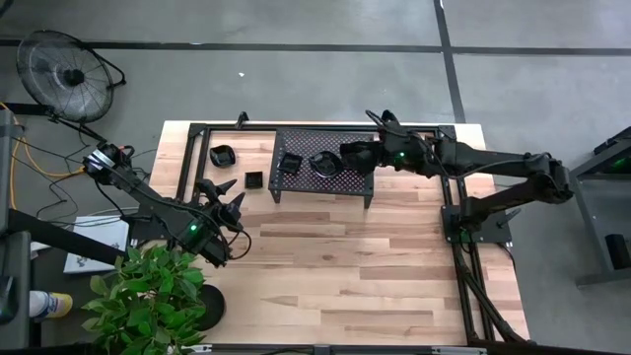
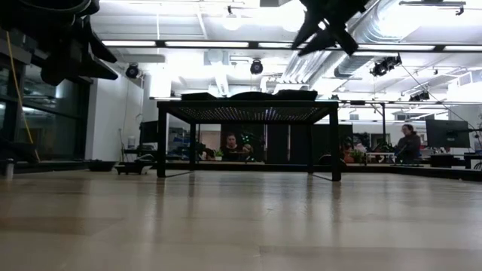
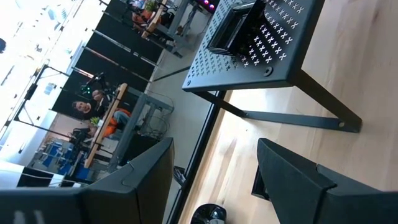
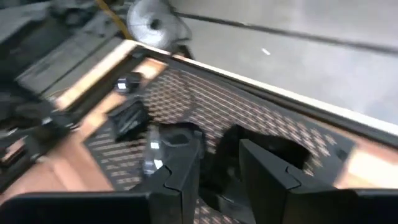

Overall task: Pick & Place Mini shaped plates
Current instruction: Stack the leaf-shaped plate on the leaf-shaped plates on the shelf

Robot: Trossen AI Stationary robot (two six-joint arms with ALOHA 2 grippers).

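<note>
your right gripper hung part-open, seemingly empty, over a glossy plate; slippery and brittle, best pinched by its rim.

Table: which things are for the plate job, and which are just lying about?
Job: small glossy black dishes; black perforated mesh rack; right gripper over rack; left gripper waiting.
Lying about: green leafy potted plant; round wire floor fan.
</note>
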